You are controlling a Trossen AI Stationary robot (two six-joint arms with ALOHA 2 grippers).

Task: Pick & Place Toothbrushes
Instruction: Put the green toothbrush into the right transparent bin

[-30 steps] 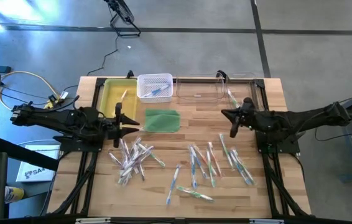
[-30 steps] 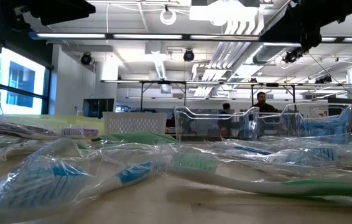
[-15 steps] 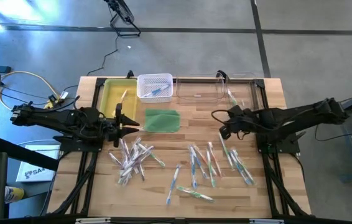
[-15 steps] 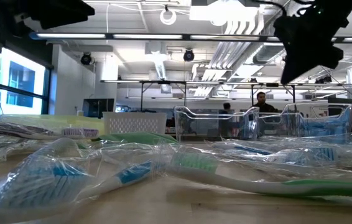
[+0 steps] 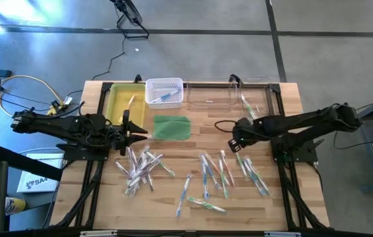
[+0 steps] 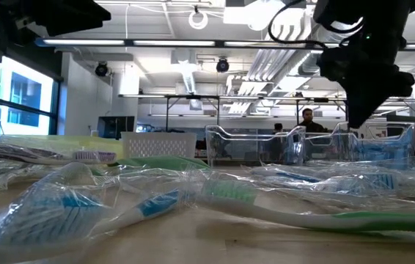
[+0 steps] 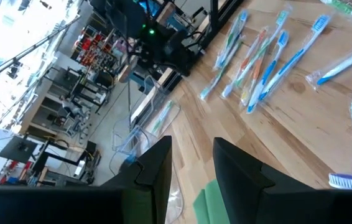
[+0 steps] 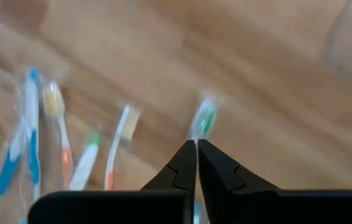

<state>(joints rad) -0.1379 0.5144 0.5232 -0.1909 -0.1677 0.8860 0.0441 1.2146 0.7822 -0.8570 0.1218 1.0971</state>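
The right gripper [image 8: 196, 148] is held above the table with its fingertips pressed together, and nothing is seen between them. Just ahead of the tips in the right wrist view lies a green-handled toothbrush [image 8: 203, 120], and off to one side of it lie an orange one [image 8: 62, 146] and a blue one [image 8: 30, 124]. From above, the right gripper [image 5: 234, 141] is seen at the near end of the right-hand scatter of toothbrushes [image 5: 227, 170], which lies just beyond the tips, toward the table's front edge. The step in hand is judged to be the approach to a pick: a brush is being lined up, not yet touched.

For the next move the fingers would have to be parted, lowered either side of the slim handle, and closed across it; the clear wrappers look slippery, so a squarely centred grip is called for.

Behind the gripper, at the table's far edge, stands a clear bin [image 5: 221, 93] with one brush already in it; beside it are a white basket [image 5: 164, 91] and a yellow tray [image 5: 122, 103], likely drop places.

The left gripper [image 5: 142, 134] waits well apart across the table, jaws slightly parted and empty, with a second heap of brushes [image 5: 140, 168] near it and a green pad [image 5: 171, 127] just beside it.
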